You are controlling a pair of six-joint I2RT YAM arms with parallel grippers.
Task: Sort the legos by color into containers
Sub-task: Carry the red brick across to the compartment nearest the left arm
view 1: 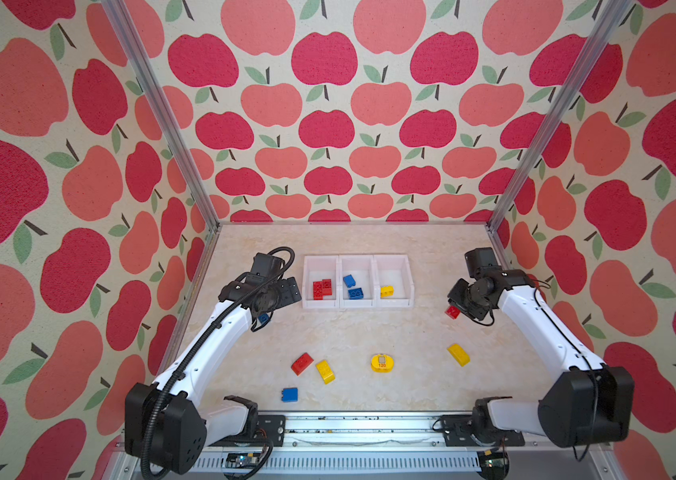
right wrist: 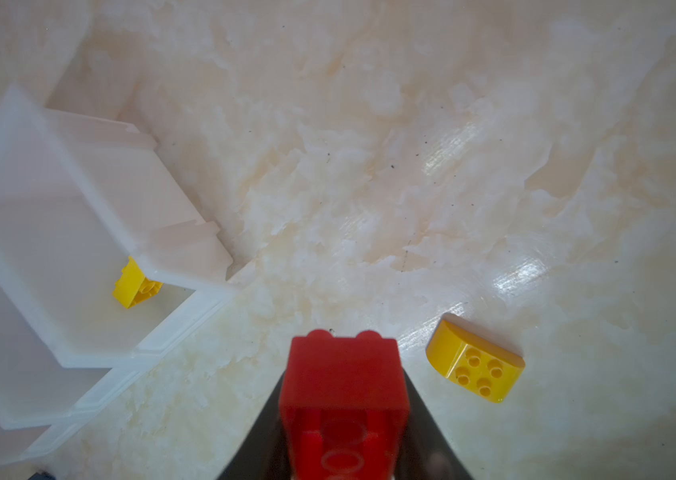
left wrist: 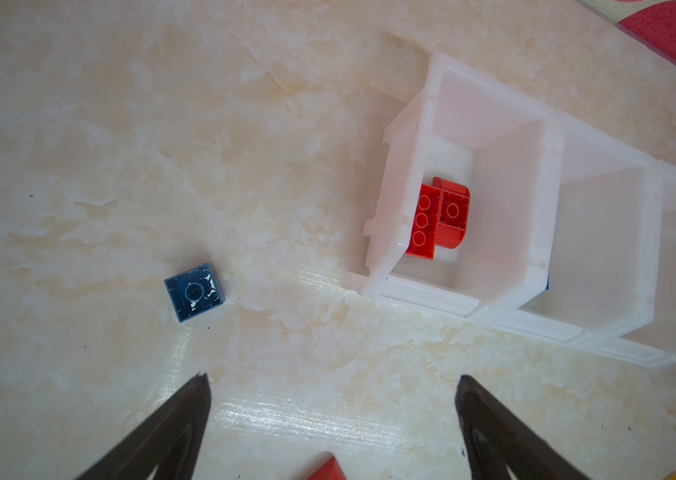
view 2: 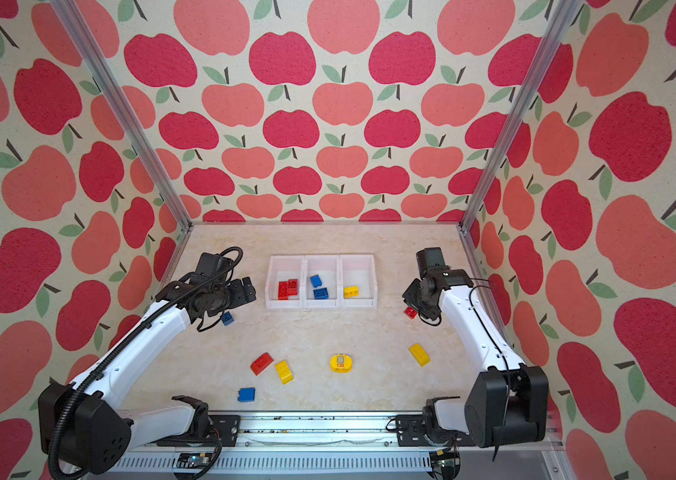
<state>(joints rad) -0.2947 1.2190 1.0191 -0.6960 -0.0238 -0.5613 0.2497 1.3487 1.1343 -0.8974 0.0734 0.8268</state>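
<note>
The right gripper (right wrist: 346, 419) is clenched on a red brick (right wrist: 340, 374), hanging above the desk (view 1: 369, 332) just off the yellow end of the containers (view 1: 357, 305). The left gripper (left wrist: 333, 380) is spread wide and empty off the opposite, red end of the containers. A small blue brick (left wrist: 195, 293) lies studs-down on the desk near it.

Inside the containers sit two red bricks (view 1: 322, 288), two blue bricks (view 1: 352, 286) in the middle and one yellow brick (view 1: 387, 291). In front of the containers, well apart from them, lie a red slope (view 1: 302, 363), two yellow pieces, the round yellow piece (view 1: 382, 362) marked 120, and another blue brick (view 1: 289, 394).

I'd say the red brick is mid-carry. Next it has to cross the yellow and blue compartments to the far red one and be let go only once it is inside those walls.
</note>
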